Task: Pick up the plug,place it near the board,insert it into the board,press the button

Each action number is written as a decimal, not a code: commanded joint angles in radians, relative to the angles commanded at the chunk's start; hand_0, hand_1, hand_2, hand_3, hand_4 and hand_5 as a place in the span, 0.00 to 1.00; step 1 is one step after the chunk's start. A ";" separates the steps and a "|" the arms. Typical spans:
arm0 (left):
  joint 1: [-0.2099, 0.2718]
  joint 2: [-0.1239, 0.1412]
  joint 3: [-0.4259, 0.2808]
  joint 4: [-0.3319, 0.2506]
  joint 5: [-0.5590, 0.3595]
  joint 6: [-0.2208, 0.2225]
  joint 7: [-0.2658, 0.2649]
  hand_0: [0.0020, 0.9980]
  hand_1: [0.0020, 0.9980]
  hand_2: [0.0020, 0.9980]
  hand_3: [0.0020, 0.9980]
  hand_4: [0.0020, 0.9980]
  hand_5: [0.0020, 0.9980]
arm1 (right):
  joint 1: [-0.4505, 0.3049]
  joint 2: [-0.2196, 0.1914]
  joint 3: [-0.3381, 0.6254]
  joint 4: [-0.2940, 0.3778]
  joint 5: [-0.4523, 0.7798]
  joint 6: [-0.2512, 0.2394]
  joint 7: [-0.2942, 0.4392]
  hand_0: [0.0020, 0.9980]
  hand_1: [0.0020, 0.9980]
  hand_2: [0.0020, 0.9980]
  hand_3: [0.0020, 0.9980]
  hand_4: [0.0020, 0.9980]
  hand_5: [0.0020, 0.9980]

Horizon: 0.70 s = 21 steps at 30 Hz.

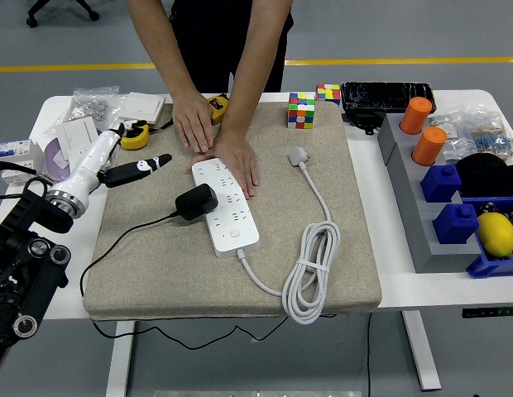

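Note:
A white power strip lies on a beige mat in mid table. A black plug adapter with a black cable rests against the strip's left edge. A person's two hands lie at the strip's far end, one flat on it. My left hand reaches in from the left over the mat's left edge, fingers stretched out and empty, a little left of the plug. The right arm is out of view.
The strip's own white cable lies coiled on the mat's right part. Yellow tape measures, Rubik's cubes and bags line the far edge. A grey rack with orange and blue pieces and a lemon stands at the right.

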 joint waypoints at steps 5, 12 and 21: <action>-0.008 -0.014 0.088 0.022 0.200 -0.004 0.012 1.00 1.00 0.97 0.94 1.00 0.62 | -0.003 0.003 0.004 0.000 -0.005 0.001 -0.001 0.83 0.72 0.72 0.76 1.00 0.99; -0.016 -0.032 0.158 0.094 0.214 0.027 0.005 0.92 0.95 0.88 0.89 1.00 0.60 | -0.003 0.002 0.007 0.000 -0.008 0.001 -0.001 0.83 0.72 0.72 0.76 1.00 0.99; -0.011 -0.050 0.189 0.137 0.240 0.153 -0.024 0.48 0.56 0.57 0.65 1.00 0.57 | -0.002 0.003 0.000 0.000 -0.002 0.001 0.000 0.83 0.72 0.72 0.76 1.00 0.99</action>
